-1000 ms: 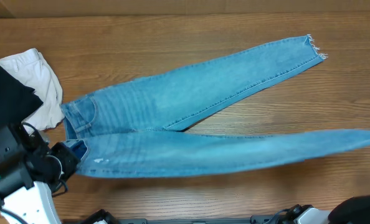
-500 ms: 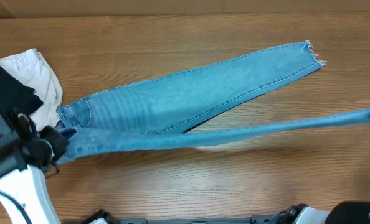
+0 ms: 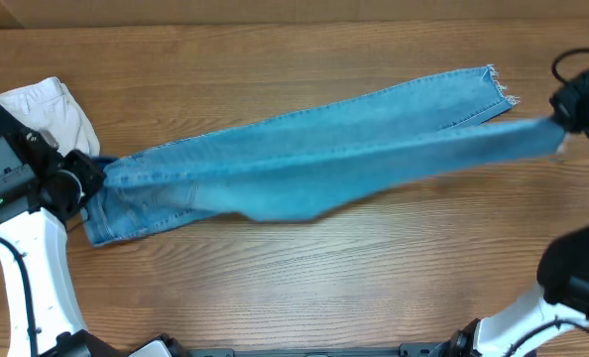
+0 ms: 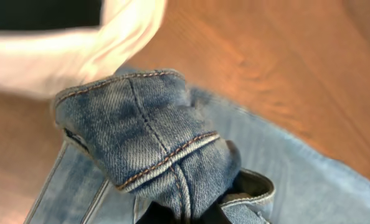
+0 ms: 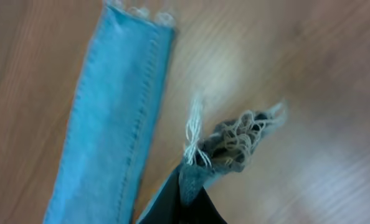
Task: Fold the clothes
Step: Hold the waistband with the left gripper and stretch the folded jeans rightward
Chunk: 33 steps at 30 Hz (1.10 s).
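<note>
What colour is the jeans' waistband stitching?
Orange-tan stitching on the jeans, best in left wrist view.

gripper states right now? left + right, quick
Left gripper: closed, holding the jeans by the waistband.
Right gripper: closed, holding one leg's frayed hem.

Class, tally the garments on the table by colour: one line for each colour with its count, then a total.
Light blue: 1, the jeans
White: 1, the white folded garment
Black: 1, the black garment, only its edge in the left wrist view
Total: 3
</note>
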Each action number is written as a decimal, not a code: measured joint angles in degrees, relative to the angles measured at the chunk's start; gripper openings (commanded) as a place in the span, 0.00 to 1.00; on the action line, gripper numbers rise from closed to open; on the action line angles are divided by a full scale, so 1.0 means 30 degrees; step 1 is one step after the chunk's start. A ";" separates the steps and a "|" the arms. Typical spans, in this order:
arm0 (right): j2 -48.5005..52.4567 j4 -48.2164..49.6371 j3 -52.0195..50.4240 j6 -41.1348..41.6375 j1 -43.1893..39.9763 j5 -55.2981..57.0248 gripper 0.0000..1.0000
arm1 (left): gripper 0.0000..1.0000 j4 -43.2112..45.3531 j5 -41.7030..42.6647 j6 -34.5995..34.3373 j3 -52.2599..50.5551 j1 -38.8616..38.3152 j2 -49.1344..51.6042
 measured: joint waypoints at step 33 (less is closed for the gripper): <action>0.3060 0.3555 0.1610 -0.0117 0.0933 0.1013 0.04 | 0.08 0.1530 -0.0780 -0.0007 0.0015 -0.1909 0.2353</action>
